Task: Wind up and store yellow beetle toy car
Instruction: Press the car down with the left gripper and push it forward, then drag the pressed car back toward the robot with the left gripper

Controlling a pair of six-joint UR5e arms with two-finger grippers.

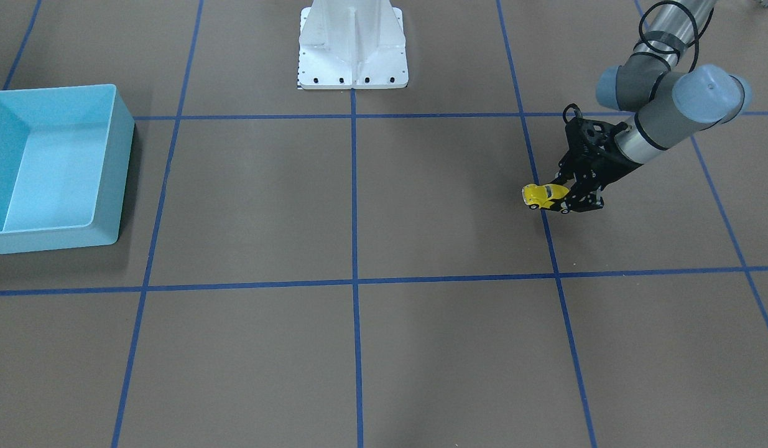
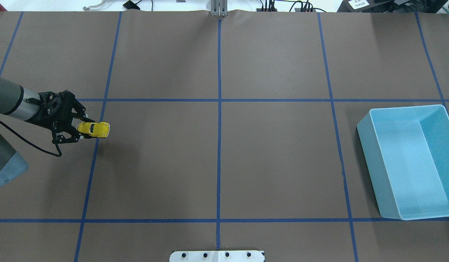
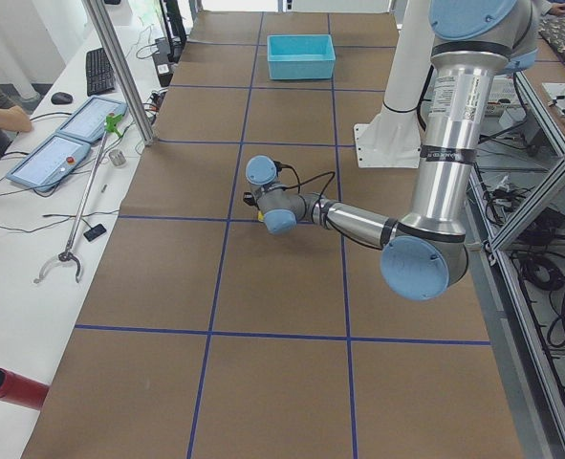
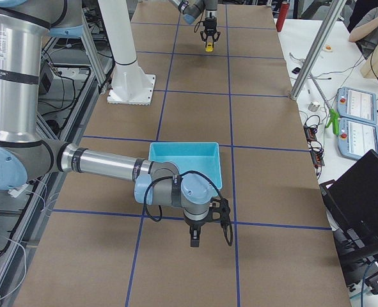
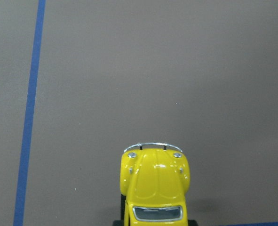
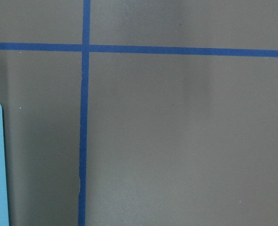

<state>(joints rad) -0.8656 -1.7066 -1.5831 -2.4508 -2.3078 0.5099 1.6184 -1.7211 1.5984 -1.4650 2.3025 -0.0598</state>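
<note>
The yellow beetle toy car (image 2: pixel 95 129) is at the table's left side, next to a blue tape line, with its nose pointing toward the table's middle. My left gripper (image 2: pixel 81 130) is shut on its rear end; the car (image 1: pixel 541 195) sticks out beyond the fingers (image 1: pixel 570 200). In the left wrist view the car's hood (image 5: pixel 154 181) fills the bottom centre. Its wheels are off the table. My right gripper (image 4: pixel 194 242) shows only in the exterior right view, pointing down beside the light blue bin (image 4: pixel 185 163); whether it is open or shut I cannot tell.
The light blue bin (image 2: pixel 409 160) stands empty at the far right of the table. Blue tape lines grid the brown table top. The white robot base (image 1: pixel 352 50) stands at the table's near edge. A person sits at a side desk (image 3: pixel 33 153) with tablets and tools.
</note>
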